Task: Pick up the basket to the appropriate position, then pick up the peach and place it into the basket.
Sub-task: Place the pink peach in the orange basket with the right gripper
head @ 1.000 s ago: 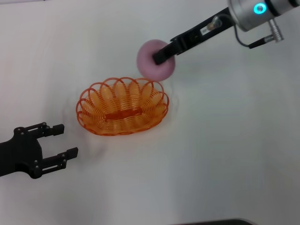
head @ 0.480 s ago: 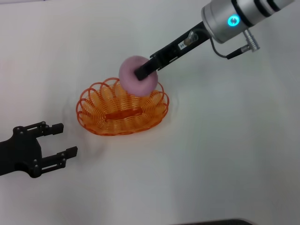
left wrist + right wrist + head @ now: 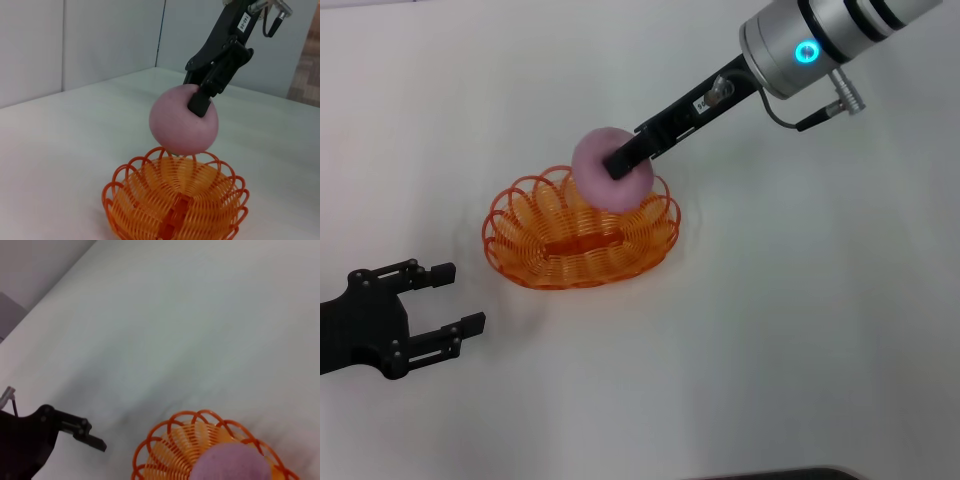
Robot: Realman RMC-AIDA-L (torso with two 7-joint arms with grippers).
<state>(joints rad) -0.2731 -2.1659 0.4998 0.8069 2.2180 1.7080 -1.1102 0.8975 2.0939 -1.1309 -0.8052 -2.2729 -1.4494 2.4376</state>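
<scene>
Basket: the basket sits on the table, placed, with nothing inside it as yet; that part of the job looks done to me.
Peach: the peach hangs in the air above the basket's far rim, not touching it in the left wrist view.
Right gripper: my right gripper is clamped on the peach from above and behind.
Left gripper: my left gripper rests low on the table, well apart from the basket, its fingers spread and holding nothing.
Left to do: I judge the peach must still be lowered into the basket and let go.
Surface: a plain white table, bare around the basket.
Room: pale panelled walls behind the table's far edge.
</scene>
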